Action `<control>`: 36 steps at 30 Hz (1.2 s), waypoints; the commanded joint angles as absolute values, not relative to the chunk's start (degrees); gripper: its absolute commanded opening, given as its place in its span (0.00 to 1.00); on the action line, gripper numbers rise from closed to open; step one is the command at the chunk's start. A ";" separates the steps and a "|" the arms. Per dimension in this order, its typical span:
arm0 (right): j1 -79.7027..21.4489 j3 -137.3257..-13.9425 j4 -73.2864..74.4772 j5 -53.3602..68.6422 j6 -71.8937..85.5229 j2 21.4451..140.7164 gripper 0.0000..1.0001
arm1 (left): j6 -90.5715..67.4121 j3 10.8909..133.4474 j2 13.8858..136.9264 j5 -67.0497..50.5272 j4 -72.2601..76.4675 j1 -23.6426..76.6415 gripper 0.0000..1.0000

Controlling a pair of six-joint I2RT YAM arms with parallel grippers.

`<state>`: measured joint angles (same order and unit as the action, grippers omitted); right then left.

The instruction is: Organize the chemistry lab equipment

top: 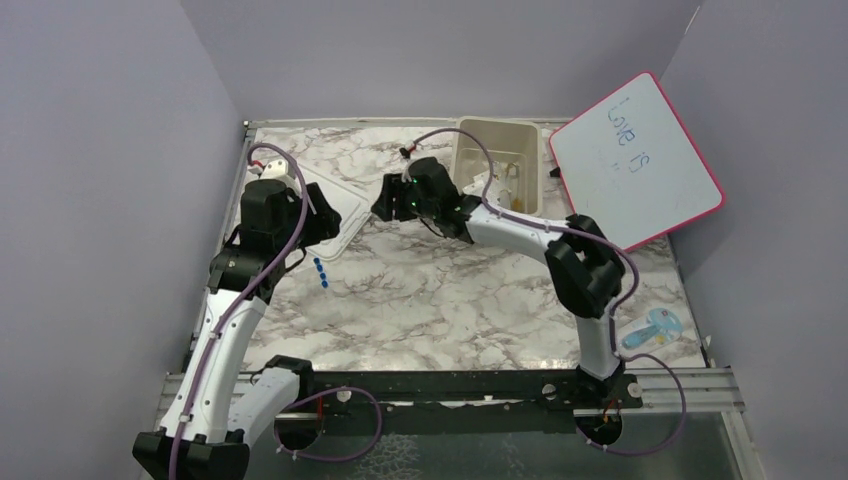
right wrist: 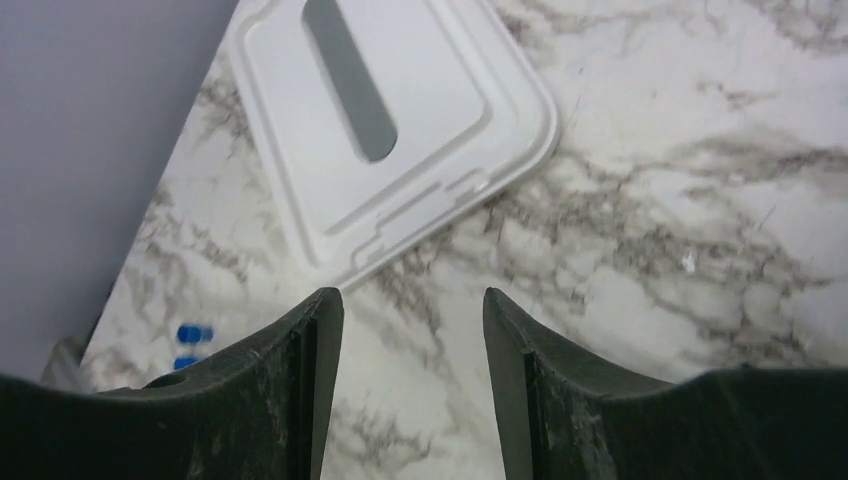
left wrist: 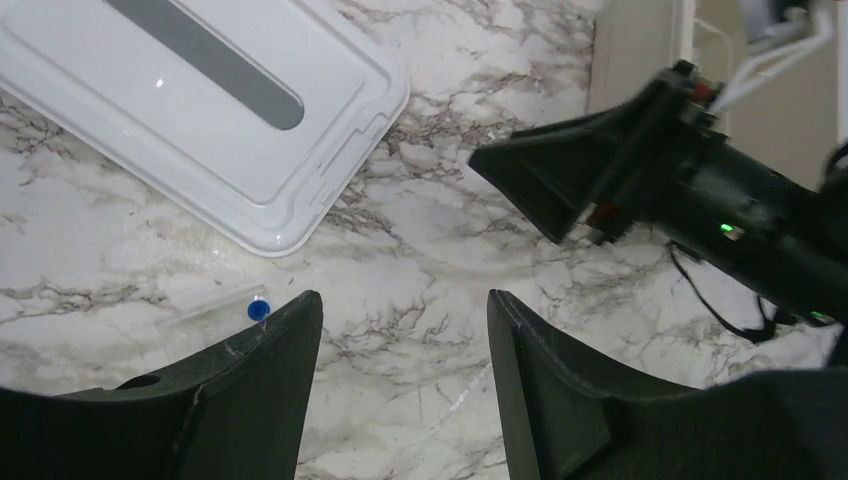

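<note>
"Two grippers: what do they hold?"

"Nothing. The left gripper [left wrist: 402, 300] has its jaws well apart over bare table [left wrist: 430, 240]. The right gripper [right wrist: 410, 295] stands about as wide, also empty."

"Where are the tubes [top: 320, 270]?"

"One of the tubes [left wrist: 258, 310] lies flat just outside the left gripper's left finger, not between the fingers. From the right gripper, they sit far off past its left finger."

"What could go wrong?"

"Closing here would likely catch nothing. Dropping straight down could set that finger on it and roll it away. The right gripper also sits close ahead-right of the left one, so a reach that way risks a knock."

"Room?"

"The lid [left wrist: 200, 110] edge lies ahead-left, near the tubes, with the wall [right wrist: 90, 150] beyond. The table ahead of the fingers is open. The tub [top: 497, 165] stands behind the right gripper."
</note>
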<state>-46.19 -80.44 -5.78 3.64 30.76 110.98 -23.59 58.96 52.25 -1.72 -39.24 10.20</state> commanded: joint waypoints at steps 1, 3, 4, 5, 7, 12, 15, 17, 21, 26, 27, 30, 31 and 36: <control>-46.05 -94.40 2.52 -5.79 23.85 123.29 0.58 | -25.67 57.52 49.88 -2.74 -32.33 9.93 0.64; -46.03 -100.90 5.08 -6.26 22.39 128.54 0.58 | -26.27 57.28 49.55 -3.20 -32.36 9.93 0.64; -46.04 -104.19 6.46 -6.51 21.68 131.06 0.58 | -26.70 56.96 49.37 -3.74 -32.42 9.93 0.64; -46.01 -107.37 7.71 -7.32 21.37 133.39 0.58 | -26.91 56.73 49.19 -4.62 -32.42 9.93 0.64; -46.07 -112.72 9.07 -8.89 20.38 137.47 0.59 | -27.36 56.40 48.87 -6.01 -32.70 9.93 0.64; -46.05 -120.27 8.75 -9.58 17.02 143.55 0.59 | -27.18 56.60 49.24 -5.80 -33.22 9.93 0.65; -46.02 -122.79 8.81 -8.97 15.40 146.30 0.59 | -27.63 56.45 49.81 -6.46 -33.23 9.93 0.65; -46.05 -124.83 9.61 -9.43 15.03 148.28 0.59 | -27.84 56.02 50.30 -6.59 -33.24 9.93 0.65; -46.04 -129.19 11.04 -11.28 13.92 151.78 0.60 | -28.19 55.15 50.28 -6.99 -33.31 9.93 0.65; -46.05 -129.84 13.14 -12.93 11.52 153.22 0.57 | -28.67 54.67 50.01 -7.21 -33.31 9.93 0.65; -46.04 -129.20 14.09 -13.46 11.05 152.81 0.55 | -28.72 54.67 49.94 -7.22 -33.35 9.93 0.65; -46.01 -123.89 17.01 -16.37 11.22 149.33 0.49 | -28.65 54.37 50.25 -7.29 -33.36 9.93 0.65; -45.98 -120.65 17.22 -17.36 11.55 146.64 0.47 | -28.67 54.26 50.41 -7.29 -33.24 9.93 0.65; -46.09 -104.10 16.20 -22.39 14.77 135.63 0.45 | -27.75 53.84 51.79 -8.16 -33.22 9.93 0.65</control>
<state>-46.44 -114.83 9.52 -15.25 13.76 142.04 -28.21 54.59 50.83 -6.22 -34.35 10.17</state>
